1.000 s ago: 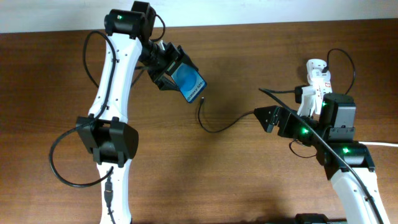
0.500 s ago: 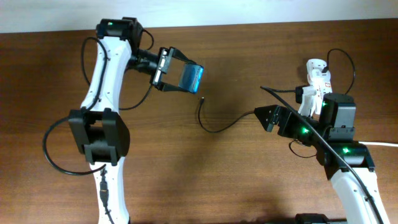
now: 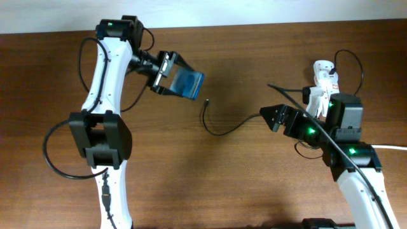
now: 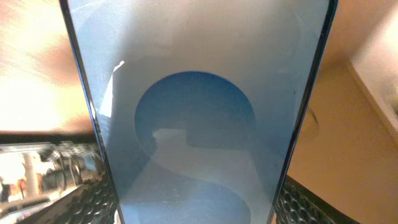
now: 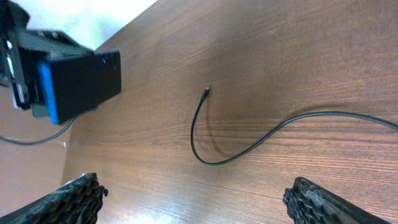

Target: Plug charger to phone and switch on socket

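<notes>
Overhead: charger (image 3: pixel 219 133) on brown wooden table (image 3: pixel 241 191)

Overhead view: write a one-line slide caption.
Left pincer grips the phone; the charger cable's free end lies on the table.

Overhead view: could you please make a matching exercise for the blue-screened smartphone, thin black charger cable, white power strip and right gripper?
1. blue-screened smartphone
2. thin black charger cable
3. white power strip
4. right gripper

A. open, empty
B. loose on the wooden table
C. clamped in the left gripper
D. partly behind the right arm

Pairs: 1-C, 2-B, 3-D, 4-A
</notes>
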`<move>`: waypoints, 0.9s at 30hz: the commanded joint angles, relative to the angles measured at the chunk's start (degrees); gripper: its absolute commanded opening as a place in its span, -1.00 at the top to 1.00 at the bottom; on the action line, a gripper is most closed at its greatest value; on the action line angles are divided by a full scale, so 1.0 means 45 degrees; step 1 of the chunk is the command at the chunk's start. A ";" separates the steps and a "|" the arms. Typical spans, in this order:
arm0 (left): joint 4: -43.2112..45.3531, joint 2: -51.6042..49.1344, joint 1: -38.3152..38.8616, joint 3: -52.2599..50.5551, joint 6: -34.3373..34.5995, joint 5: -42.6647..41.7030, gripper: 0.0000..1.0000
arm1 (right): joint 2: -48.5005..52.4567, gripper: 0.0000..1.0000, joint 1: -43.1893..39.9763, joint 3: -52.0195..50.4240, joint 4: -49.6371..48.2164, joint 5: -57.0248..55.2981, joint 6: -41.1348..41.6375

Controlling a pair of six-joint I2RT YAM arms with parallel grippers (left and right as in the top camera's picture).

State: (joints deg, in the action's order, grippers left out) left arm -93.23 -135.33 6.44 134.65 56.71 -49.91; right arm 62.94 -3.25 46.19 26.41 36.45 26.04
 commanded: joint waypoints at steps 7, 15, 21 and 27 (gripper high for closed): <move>0.0335 0.0262 0.1205 -0.0010 0.2759 0.5294 1.00 | 0.2822 -0.79 0.2322 0.0214 -0.3546 0.0330 0.2497; 0.0321 0.0262 0.1792 -0.0010 0.2788 0.5289 1.00 | 0.4852 -0.38 0.5192 0.0214 -0.7431 -0.1700 0.6547; 0.0330 0.0262 0.2254 -0.0010 0.2783 0.5003 1.00 | 0.4862 -0.04 0.6339 0.0219 -0.7694 -0.4109 0.8665; 0.0335 0.0262 0.2866 -0.0010 0.2778 0.4731 1.00 | 0.4911 0.17 0.6567 0.0219 -0.7776 -0.4430 0.8665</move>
State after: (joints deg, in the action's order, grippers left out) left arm -91.66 -135.33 18.06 134.63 68.45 -26.57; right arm 84.62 25.78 46.50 -8.38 18.41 64.51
